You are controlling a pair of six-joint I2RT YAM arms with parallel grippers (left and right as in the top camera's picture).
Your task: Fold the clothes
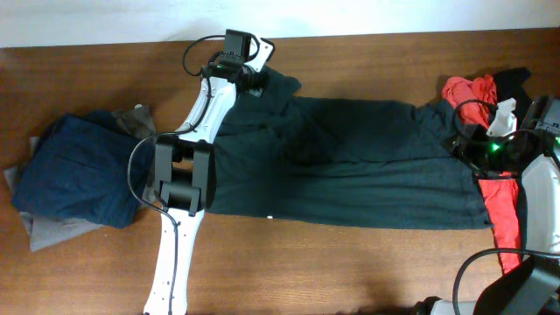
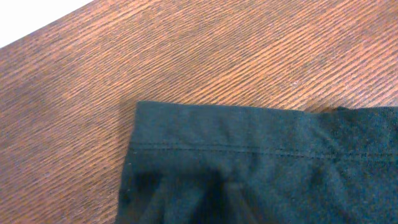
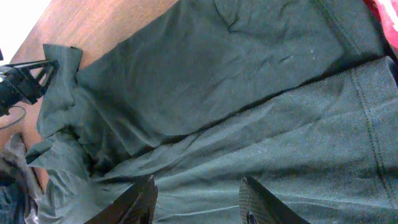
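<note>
Large dark green fabric shirt (image 1: pixel 350 157) lies spread lengthwise across the middle of the brown wood-grain bench (image 1: pixel 367 262), mostly flat with some wrinkles near its left end.

Left tool (image 1: pixel 255 80) is at the shirt's far left corner, arm reaching across the garment from the near edge. Its wrist view shows a stitched hem corner lying flat on bare wood (fingertips just a dark blur at the bottom), and overhead is too dark there. It's partly open and closing; can't tell whether cloth is between the fingers.

Right tool (image 3: pixel 196 183) sits over the shirt's right end. Its two black fingers (image 3: pixel 140 202) stand apart, with green fabric lying flat below the gap and nothing visibly pinched.

Other clothes:
- Navy blue folded fabric piece (image 1: pixel 74 171) is at the left end of the bench, on top of a grey fabric garment (image 1: pixel 52 232) that pokes out beneath it. It sits just beside the green shirt's left edge.
- Red shirt (image 1: pixel 503 210) is at the right end, partly under the right arm and touching the green shirt's right edge.
- Black garment (image 1: pixel 518 80) is bunched at the far right corner next to the red.
</note>
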